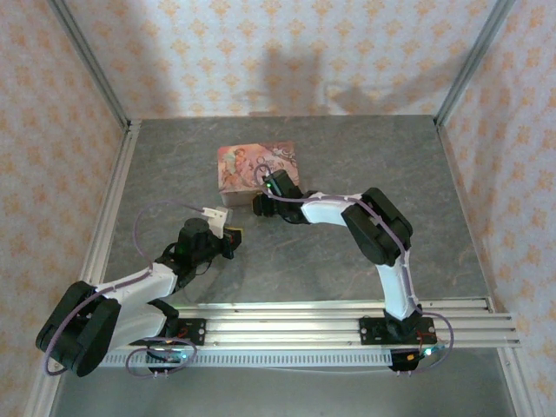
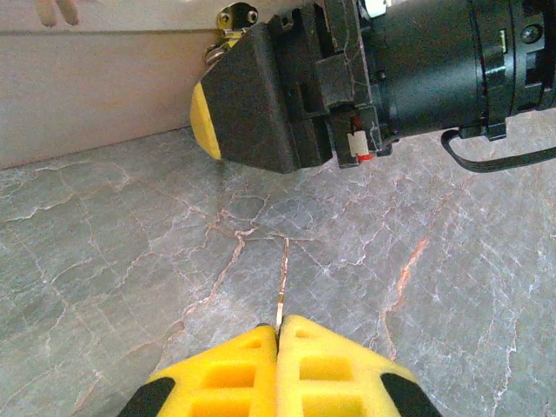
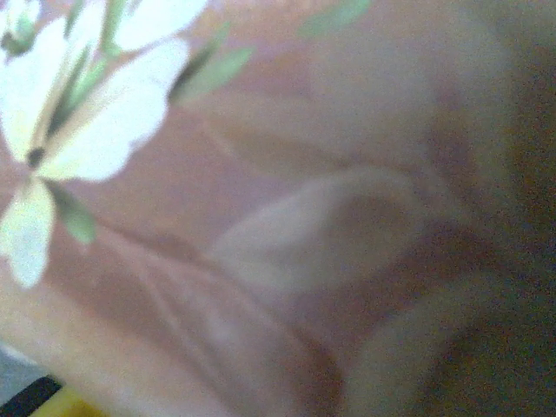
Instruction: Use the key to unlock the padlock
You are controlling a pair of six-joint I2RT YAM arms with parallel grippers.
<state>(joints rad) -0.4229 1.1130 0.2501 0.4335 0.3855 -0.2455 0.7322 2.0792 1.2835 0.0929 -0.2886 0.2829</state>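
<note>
My left gripper point(image 2: 278, 330) is shut on the key point(image 2: 283, 282), a thin dull metal strip sticking out forward from between the yellow fingertips, low over the table. In the top view this gripper point(image 1: 232, 236) sits just short of the pink tin's point(image 1: 257, 167) front wall. My right gripper point(image 1: 259, 206) is pressed against that front wall. Its black finger with a yellow pad point(image 2: 252, 95) stands at the wall, and whether the jaws are open or shut does not show. The padlock is hidden behind it. A brass clasp point(image 2: 235, 16) peeks out above the finger.
The grey marbled table point(image 1: 347, 165) is walled by patterned panels with metal rails at the sides. The right wrist view is a blurred close-up of the tin's floral lid point(image 3: 95, 113). A black cable point(image 2: 495, 161) trails from the right wrist.
</note>
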